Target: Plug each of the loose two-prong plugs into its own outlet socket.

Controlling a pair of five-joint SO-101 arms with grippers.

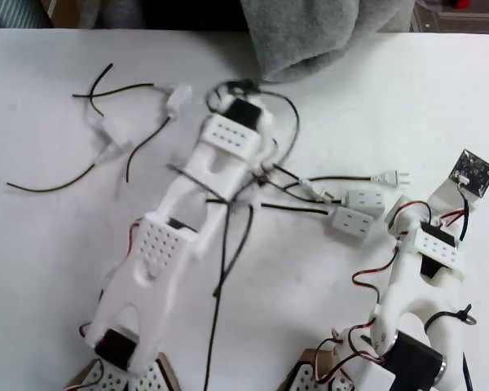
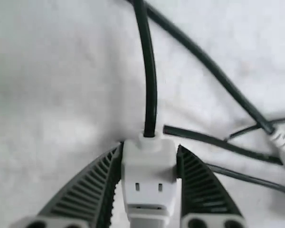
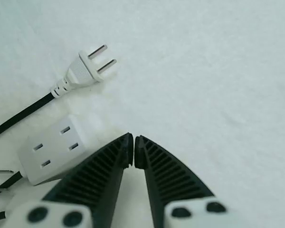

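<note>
White surface (image 1: 49, 244) carries everything I can see. At its far left lie loose black cords (image 1: 106, 90) with small white ends, too blurred for me to name. Further right my left arm (image 1: 159, 244) stretches towards the back of the surface; there my left jaws are clamped on a white socket block (image 2: 148, 180), one finger on each side, its two slots facing my wrist camera and its black cord (image 2: 149, 71) running away over the surface. A grey cloth (image 1: 301, 32) lies at the back edge. Right of centre two white outlet sockets (image 1: 363, 199) lie side by side; the two-prong plug (image 3: 88, 66) lies loose near them, prongs bare, in no socket. My right jaws are pressed together on nothing, tips just beside the nearer outlet socket (image 3: 57, 147).
</note>
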